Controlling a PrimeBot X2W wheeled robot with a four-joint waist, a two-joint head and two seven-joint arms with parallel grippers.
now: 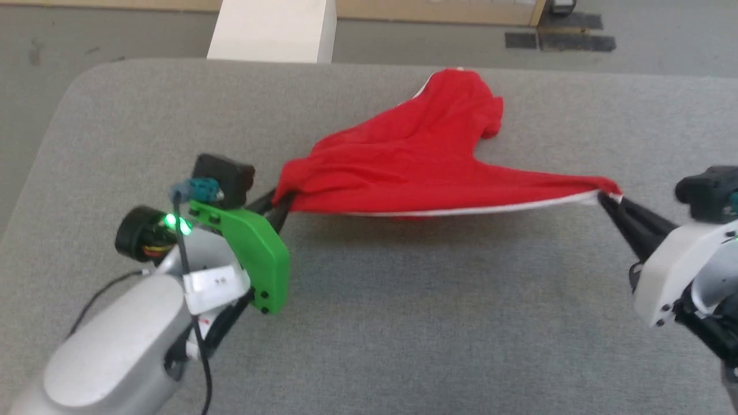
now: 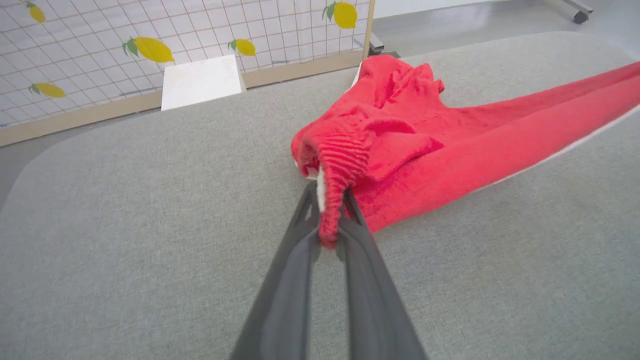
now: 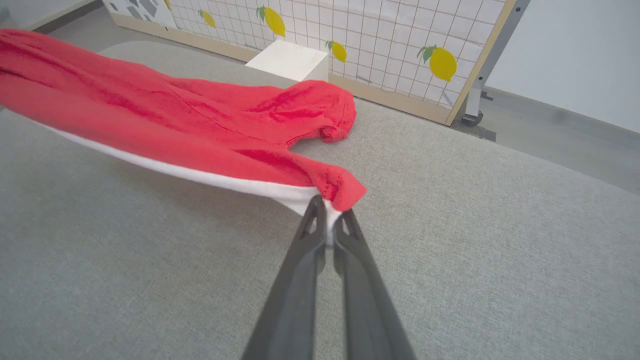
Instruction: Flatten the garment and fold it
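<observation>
The garment (image 1: 415, 155) is a pair of bright red shorts with white trim, stretched across the grey table between my two grippers, its far part bunched toward the back. My left gripper (image 1: 282, 204) is shut on the garment's left end; in the left wrist view its fingers (image 2: 345, 235) pinch a ribbed red fold of the garment (image 2: 400, 145). My right gripper (image 1: 602, 199) is shut on the right corner. In the right wrist view the fingertips (image 3: 312, 220) clamp the white-edged corner of the garment (image 3: 200, 130), whose lower edge hangs well above the table.
The grey padded table (image 1: 403, 323) has a rounded far-left corner. A white box (image 1: 271, 29) stands behind it. A grid panel with lemon prints (image 2: 150, 40) on a wheeled frame stands beyond the table, and dark tape patches (image 1: 559, 40) mark the floor.
</observation>
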